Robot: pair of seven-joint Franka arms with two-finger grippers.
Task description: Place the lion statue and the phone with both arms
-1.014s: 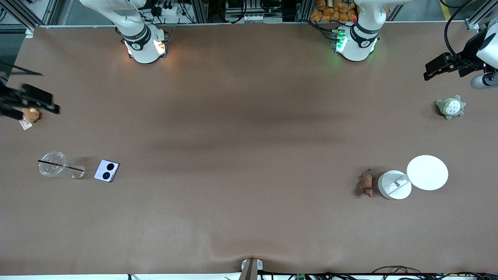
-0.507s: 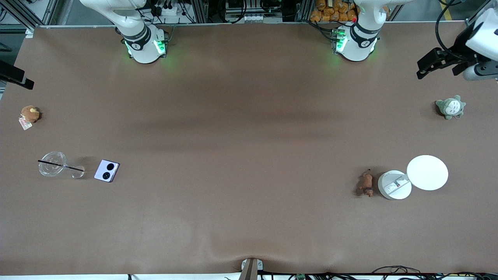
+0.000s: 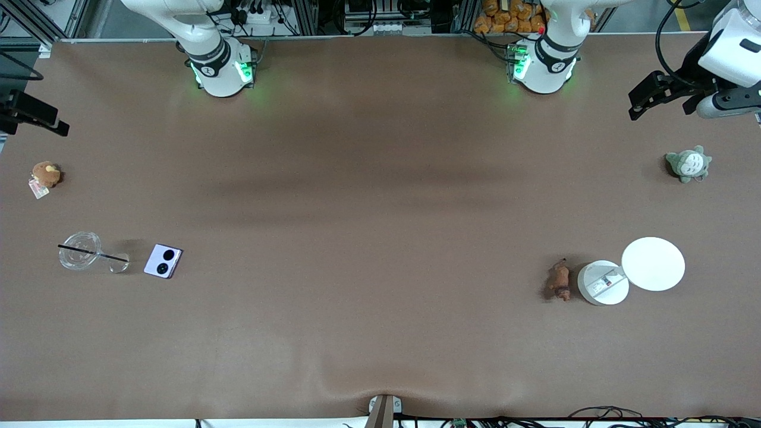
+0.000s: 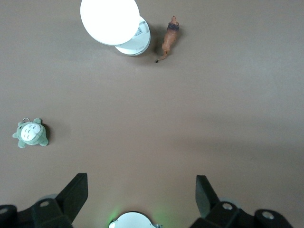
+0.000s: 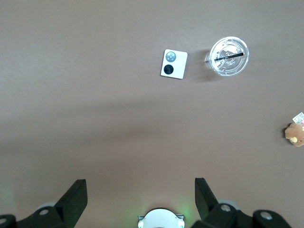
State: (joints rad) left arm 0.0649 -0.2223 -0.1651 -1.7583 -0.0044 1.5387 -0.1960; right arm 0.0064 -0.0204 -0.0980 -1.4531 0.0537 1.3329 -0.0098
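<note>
High at the front view's upper right, the left end effector (image 3: 639, 102) hung spread and empty; upper left, the right end effector (image 3: 35, 113) likewise. Lion statue (image 3: 559, 281) was close to the white container (image 3: 603, 283); phone (image 3: 163, 261) lay lower left on the desk (image 3: 380, 208).

Table (image 3: 380, 208) plain brown. Lion statue (image 3: 559, 281) tan-brown, one end darker, probably the mane. Phone (image 3: 163, 261) pale lavender-white, two black circles. My black fingers (image 4: 76, 192). Container (image 3: 603, 283) and disc (image 3: 653, 264) white. One plush (image 3: 688, 164) grey-green and white, the other (image 3: 46, 174) brown. Cup (image 3: 79, 251) clear, black straw.
</note>
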